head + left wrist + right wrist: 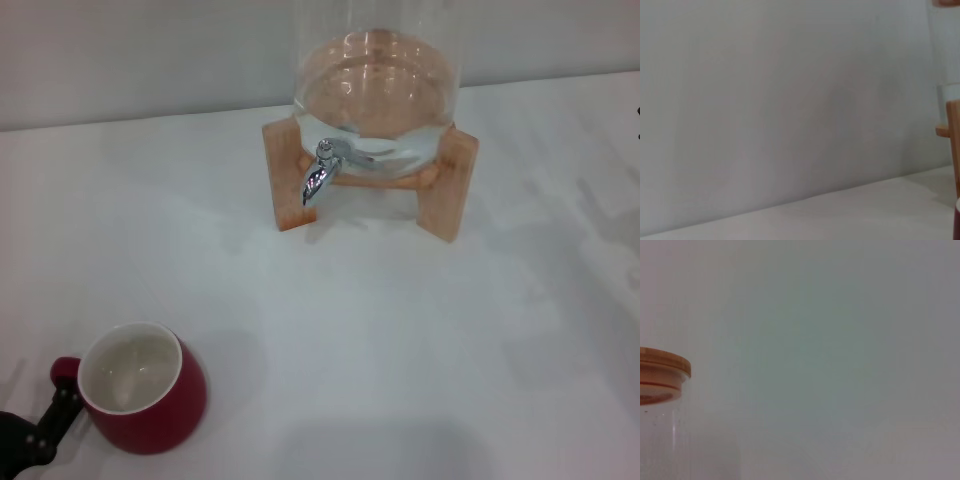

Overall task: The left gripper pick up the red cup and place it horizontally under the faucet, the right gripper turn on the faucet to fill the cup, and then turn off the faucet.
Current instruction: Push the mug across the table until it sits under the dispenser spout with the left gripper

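Note:
The red cup [145, 390] stands upright on the white table at the near left, white inside, with its small handle [64, 371] pointing left. My left gripper [48, 418] reaches in from the bottom left corner, and a black finger touches the cup's handle. The faucet [320, 175] is a chrome spigot with its spout down, on the front of the glass dispenser [375, 100] at the far centre, well away from the cup. A sliver of the cup [957, 220] shows in the left wrist view. My right gripper is out of view.
The dispenser rests on a wooden stand [455, 185] and holds water low down. Its wooden lid [662, 365] shows in the right wrist view. A stand leg [953, 145] shows in the left wrist view. A plain wall runs behind the white table [400, 350].

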